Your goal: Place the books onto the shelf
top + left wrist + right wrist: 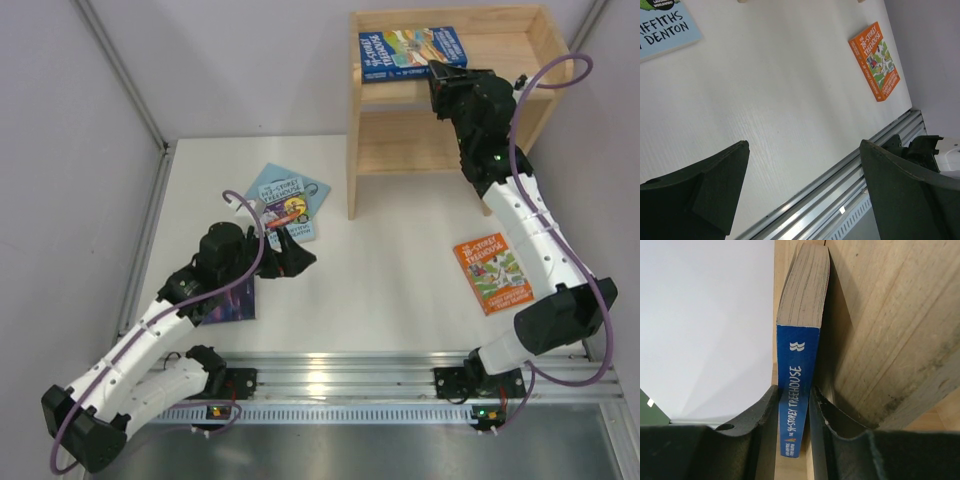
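Where the silver slotted aluminium rail (340, 375) caps the near edge, the surface is a white wood-grain table (400, 300), boxed in by pale grey walls (60, 120). Left gripper (293, 256) hangs over it, jaws wide, nothing between the fingers (705, 195).

Behind those jaws, under the forearm: dark purple thin paperback (235, 302), flat on the table. Just ahead and left of them: light blue thin paperback (290, 192), flat, print reads "…IFFITHS" / "DENTON". Well ahead to their right: orange thin paperback (874, 61), flat, face up, titled "THE 78-STOREY TREEHOUSE".

Further back, the light plain wooden two-level shelf (353, 150) stands at the table's far right. Right gripper (440, 72) is at its top level, jaws narrow, clamped on the spine end of a dark blue thin paperback (797, 390). The spine reads "THE 91-STOREY TREEHOUSE" and sits between the two pads. The page block runs straight ahead of the jaws, with one cover against bare wood. The book is flat.
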Tool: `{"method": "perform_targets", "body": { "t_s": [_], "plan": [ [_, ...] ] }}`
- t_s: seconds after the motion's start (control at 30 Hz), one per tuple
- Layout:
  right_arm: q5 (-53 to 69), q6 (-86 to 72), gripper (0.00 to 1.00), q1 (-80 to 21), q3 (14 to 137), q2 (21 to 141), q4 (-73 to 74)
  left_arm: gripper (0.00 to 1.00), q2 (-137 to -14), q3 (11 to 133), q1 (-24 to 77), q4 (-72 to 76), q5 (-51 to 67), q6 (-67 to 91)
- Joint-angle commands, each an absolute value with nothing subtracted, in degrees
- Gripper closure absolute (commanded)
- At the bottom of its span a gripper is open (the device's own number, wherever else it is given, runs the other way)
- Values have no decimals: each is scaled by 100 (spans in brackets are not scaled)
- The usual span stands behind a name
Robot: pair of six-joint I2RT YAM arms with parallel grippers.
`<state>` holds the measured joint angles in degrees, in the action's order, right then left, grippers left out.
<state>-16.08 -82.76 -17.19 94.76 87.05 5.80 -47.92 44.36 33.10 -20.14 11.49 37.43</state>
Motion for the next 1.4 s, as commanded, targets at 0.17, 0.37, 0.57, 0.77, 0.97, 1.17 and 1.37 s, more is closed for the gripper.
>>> {"method": "perform_targets", "body": {
  "t_s": [0.17, 0.37, 0.57, 0.77, 0.97, 1.17, 1.37],
  "plan": [
    [-1986, -7498, 59, -1758, 9844, 8676, 1598, 3, -4825, 4544, 3322, -1705, 1134, 3735],
    [-2030, -7075, 52, -1705, 10072, 8499, 2311, 3, -4816, 4465, 3322, -1626, 1256, 3797],
    [-1978, -6742, 55, -1688, 10449, 8551, 2917, 4, -4615, 4421, 3322, -1635, 1283, 3858],
    [-1715, -6276, 60, -1652, 10951, 8780, 3234, 4, -4421, 4412, 3331, -1740, 1292, 3876],
    [-1494, -5669, 64, -1600, 11470, 9000, 3595, 4, -4263, 4430, 3322, -1819, 1266, 3867],
    [-1327, -5528, 66, -1547, 11180, 9018, 3253, 3, -4298, 4395, 3322, -1819, 1283, 3867],
    [-1117, -5669, 66, -1529, 10916, 9079, 2725, 4, -4342, 4430, 3322, -1819, 1222, 3832]
  ]
}}
